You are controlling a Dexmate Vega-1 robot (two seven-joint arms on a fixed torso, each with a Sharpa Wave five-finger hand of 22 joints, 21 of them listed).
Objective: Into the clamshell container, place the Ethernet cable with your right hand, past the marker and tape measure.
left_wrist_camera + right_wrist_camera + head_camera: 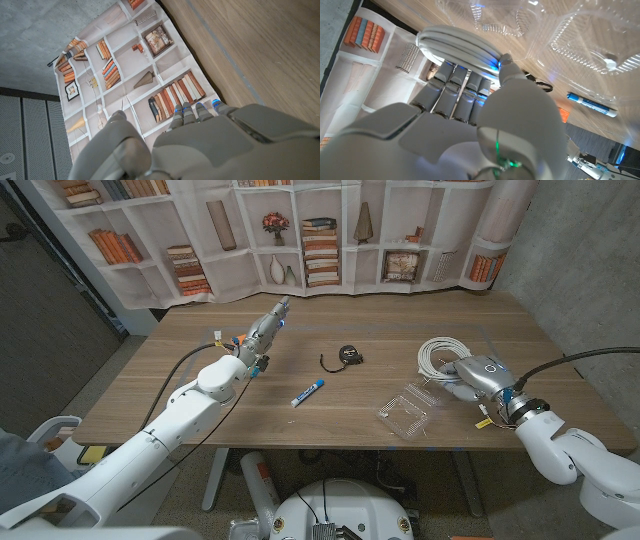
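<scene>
fingers (451, 86) of the right hand (478, 374) reach under the coiled white cable (437, 352), touching it; a firm grip cannot be told. the cable lies at one o'clock of the clear container (409, 410). the left hand (262, 328) holds nothing, fingers straight. the marker (307, 392) lies at seven o'clock of the tape measure (346, 356).

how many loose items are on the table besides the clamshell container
3: the coiled white Ethernet cable at the right hand, the tape measure mid-table, and the marker nearer the front edge. None looks hidden.
</scene>
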